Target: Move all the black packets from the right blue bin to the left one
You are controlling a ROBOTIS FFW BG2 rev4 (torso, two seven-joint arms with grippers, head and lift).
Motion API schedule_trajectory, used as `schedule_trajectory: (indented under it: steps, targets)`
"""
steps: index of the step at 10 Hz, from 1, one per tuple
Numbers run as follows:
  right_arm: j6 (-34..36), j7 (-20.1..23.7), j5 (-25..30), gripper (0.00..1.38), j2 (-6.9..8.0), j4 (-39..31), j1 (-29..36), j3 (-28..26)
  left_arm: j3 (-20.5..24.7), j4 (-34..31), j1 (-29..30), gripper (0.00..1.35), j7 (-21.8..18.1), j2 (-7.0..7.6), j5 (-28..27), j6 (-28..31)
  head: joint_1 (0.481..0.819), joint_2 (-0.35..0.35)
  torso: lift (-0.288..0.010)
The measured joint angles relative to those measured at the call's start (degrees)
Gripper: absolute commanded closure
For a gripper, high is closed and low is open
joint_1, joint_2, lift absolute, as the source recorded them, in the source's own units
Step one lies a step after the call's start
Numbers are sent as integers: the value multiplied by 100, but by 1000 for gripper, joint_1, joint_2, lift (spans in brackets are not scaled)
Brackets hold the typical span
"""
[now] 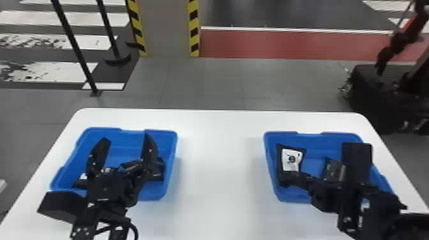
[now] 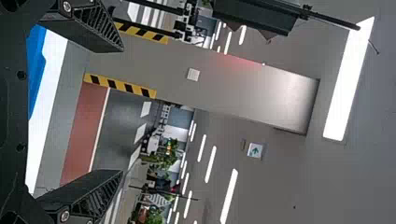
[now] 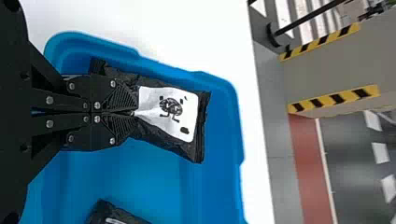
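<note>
Our left pincer (image 1: 127, 140) gapes over the left bin (image 1: 172, 153); our right pincer (image 1: 289, 176) grips one packet (image 3: 170, 109) (we see two) by the right bin's (image 1: 319, 140) edge, table (image 1: 220, 159) between.

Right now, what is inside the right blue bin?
One black packet, pinched by the right gripper, and a second packet. The right arm covers part of the bin, so more may hide.

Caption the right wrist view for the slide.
Black two-fingered right gripper pinching a white-labelled black packet in the right-hand blue plastic bin, another black packet nearby.
</note>
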Motion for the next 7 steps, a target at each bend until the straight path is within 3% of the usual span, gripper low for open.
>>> schedule_trajectory:
  steps: [3,4,5,7]
  targets:
    - [-456,25,-98,1207,-42,-1256,689,-76,32,0,17,93,-6,-38,19,13,695,26,-110]
    - [-899,364,-103,1207,-140,-1348,761,-86,31,0,24,91,-8,-40,34,14,695,37,-110]
    - [-1516,934,-137,1207,-276,-1001,569,-87,32,0,30,91,-9,-40,42,-1,695,44,-110]
    - [-2473,2625,-71,1207,-479,623,-489,-92,2,0,-4,90,-8,-49,44,66,695,57,-110]
